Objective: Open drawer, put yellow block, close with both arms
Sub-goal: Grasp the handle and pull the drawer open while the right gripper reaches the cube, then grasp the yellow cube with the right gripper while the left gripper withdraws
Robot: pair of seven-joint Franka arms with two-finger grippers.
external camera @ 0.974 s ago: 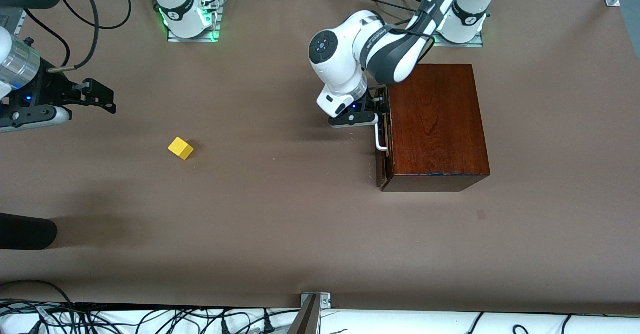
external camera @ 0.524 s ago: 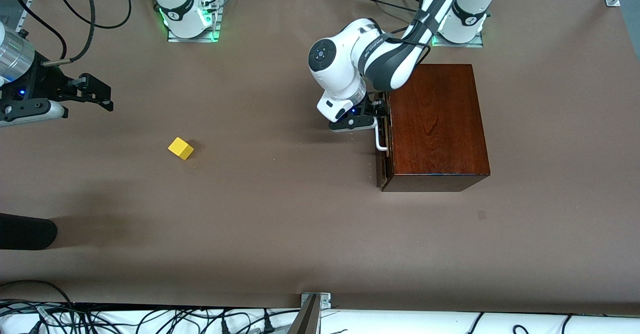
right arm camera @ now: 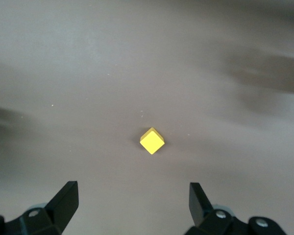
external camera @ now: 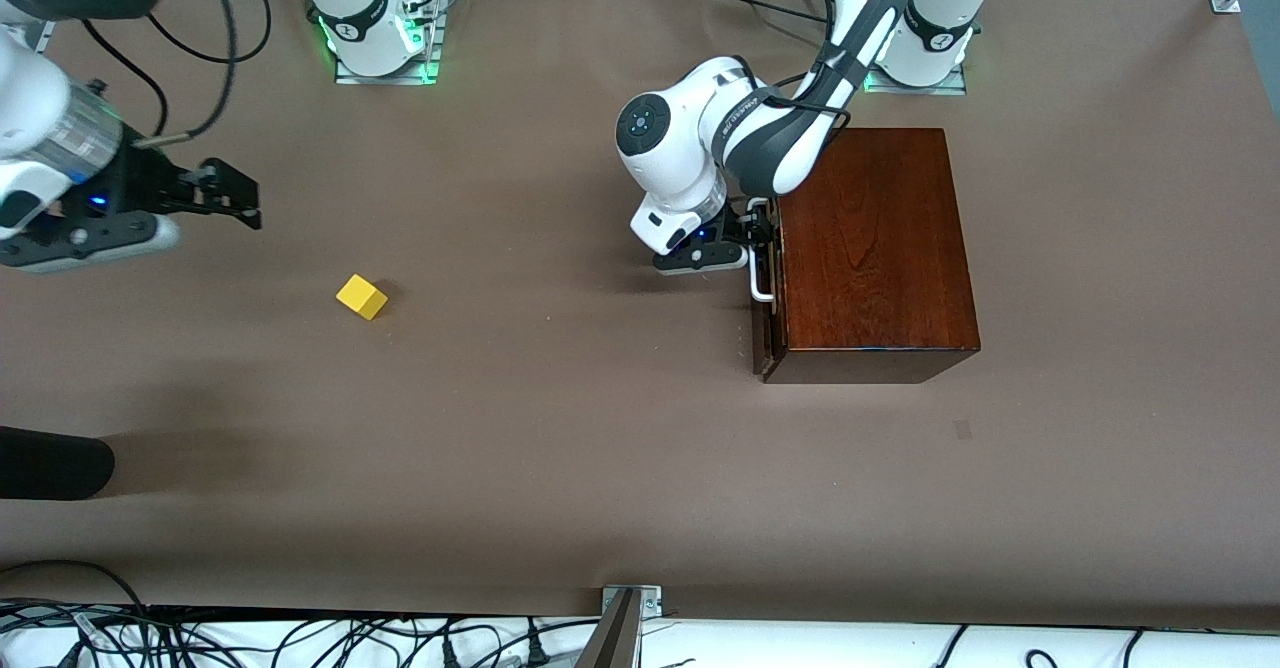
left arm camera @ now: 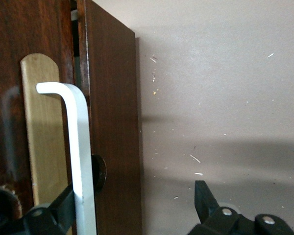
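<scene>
The dark wooden box stands toward the left arm's end of the table. Its drawer front carries a white bar handle. My left gripper is open at the handle. In the left wrist view the handle lies just inside one finger of the left gripper, and a narrow gap shows beside the drawer front. The yellow block lies on the table toward the right arm's end. My right gripper is open and empty above the table beside the block. The right wrist view shows the block ahead of the right gripper.
A black rounded object lies at the table's edge at the right arm's end, nearer the front camera than the block. Cables run along the table's front edge. Brown table stretches between block and box.
My right gripper has swung closer to the yellow block. My left gripper has shifted slightly along the handle toward the front camera. Block and box have not moved.
</scene>
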